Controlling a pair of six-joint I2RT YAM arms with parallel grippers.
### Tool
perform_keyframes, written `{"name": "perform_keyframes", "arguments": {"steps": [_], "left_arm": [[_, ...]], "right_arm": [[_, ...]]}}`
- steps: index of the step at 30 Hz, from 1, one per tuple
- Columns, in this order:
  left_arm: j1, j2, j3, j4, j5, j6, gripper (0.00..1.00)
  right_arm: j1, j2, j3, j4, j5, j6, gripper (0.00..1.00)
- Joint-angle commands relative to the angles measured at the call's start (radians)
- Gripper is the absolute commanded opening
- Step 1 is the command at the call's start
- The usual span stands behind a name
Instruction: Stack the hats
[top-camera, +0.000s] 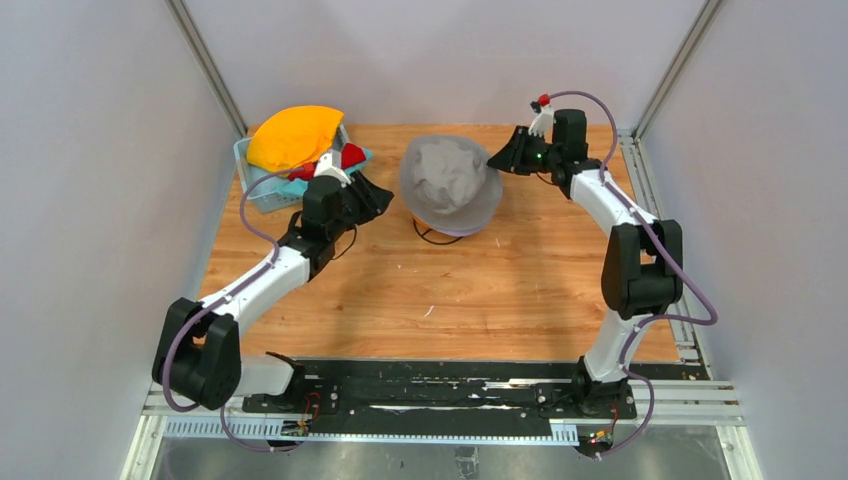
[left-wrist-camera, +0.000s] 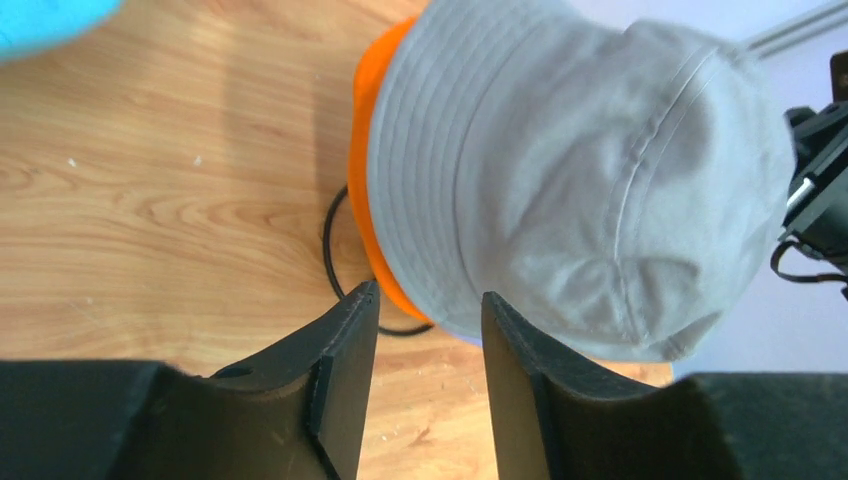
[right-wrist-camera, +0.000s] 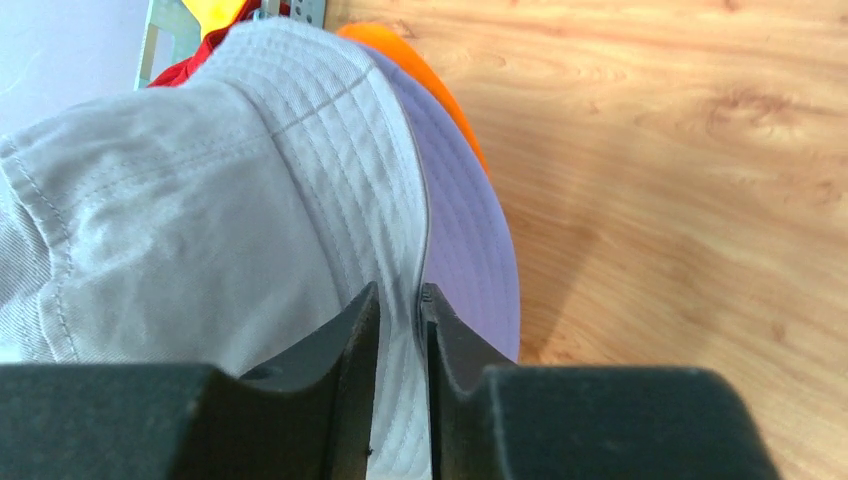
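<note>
Right hand (right-wrist-camera: 400, 292) fingers fill the bottom of its wrist view, close together with the grey hat (right-wrist-camera: 220, 200) brim edge caught between them. It is grasping that brim, loosely by the look. Left hand (left-wrist-camera: 430, 300) is released: fingers apart, nothing between them, tips just short of the stack's brim.

Progress:
- The grey hat sits on top of the stack, at the middle of the desk (top-camera: 450, 300) near its far edge.
- Under it the lavender hat (right-wrist-camera: 470, 250) brim shows, and under that the orange hat (right-wrist-camera: 440, 80) brim.
- All three sit over a black wire stand (left-wrist-camera: 330, 240), whose base loop pokes out on the wood.
- So three are stacked, and the grey one looks seated, crown a bit rumpled.

Left to do:
- The yellow hat (top-camera: 295, 135) is heaped on the light blue basket (top-camera: 258, 190) at the far left corner of the desk.
- The red hat (top-camera: 350, 155) lies beside it at the basket's right edge.
- I can't tell if more lie under them.
- My guess is roughly half done, with the right hand yet to let go.

Surface and room:
- The desk is a light wood-grain top, with a few small pale specks.
- Plain pale walls (top-camera: 100, 200) stand on the left, the right and the far side.
- Metal frame posts (top-camera: 205, 60) run up the far corners.
- A black rail (top-camera: 430, 385) along the near edge carries both arm bases.
</note>
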Motion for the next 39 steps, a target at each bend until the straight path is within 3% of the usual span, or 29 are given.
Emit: {"name": "perform_keyframes", "arguments": {"steps": [1, 6, 11, 13, 17, 23, 25, 28, 30, 39], "left_arm": [[0.006, -0.007, 0.114, -0.085, -0.125, 0.03, 0.5], [0.009, 0.125, 0.256, -0.057, -0.136, 0.023, 0.58], [0.044, 0.288, 0.384, 0.013, -0.016, 0.017, 0.6], [0.064, 0.351, 0.417, 0.045, 0.038, 0.0, 0.61], [0.102, 0.461, 0.469, 0.084, 0.108, -0.025, 0.61], [0.143, 0.559, 0.476, 0.259, 0.213, -0.072, 0.62], [0.155, 0.578, 0.469, 0.358, 0.255, -0.098, 0.62], [0.171, 0.599, 0.456, 0.462, 0.308, -0.143, 0.63], [0.177, 0.608, 0.448, 0.512, 0.337, -0.162, 0.63], [0.188, 0.703, 0.514, 0.587, 0.5, -0.194, 0.62]], "right_arm": [[0.008, 0.031, 0.067, -0.028, -0.021, -0.015, 0.26], [0.008, 0.056, 0.095, -0.031, -0.019, -0.014, 0.31], [0.006, 0.095, 0.144, -0.032, -0.02, -0.009, 0.32], [0.006, 0.111, 0.163, -0.031, -0.025, -0.007, 0.27], [0.006, 0.14, 0.187, -0.031, -0.02, -0.002, 0.01], [0.005, 0.152, 0.196, -0.031, -0.017, -0.003, 0.01], [0.003, 0.152, 0.195, -0.031, -0.019, -0.003, 0.03], [-0.001, 0.15, 0.19, -0.03, -0.025, -0.002, 0.19], [-0.006, 0.144, 0.18, -0.02, -0.032, 0.008, 0.24], [-0.057, 0.122, 0.135, 0.081, -0.161, 0.089, 0.29]]}}
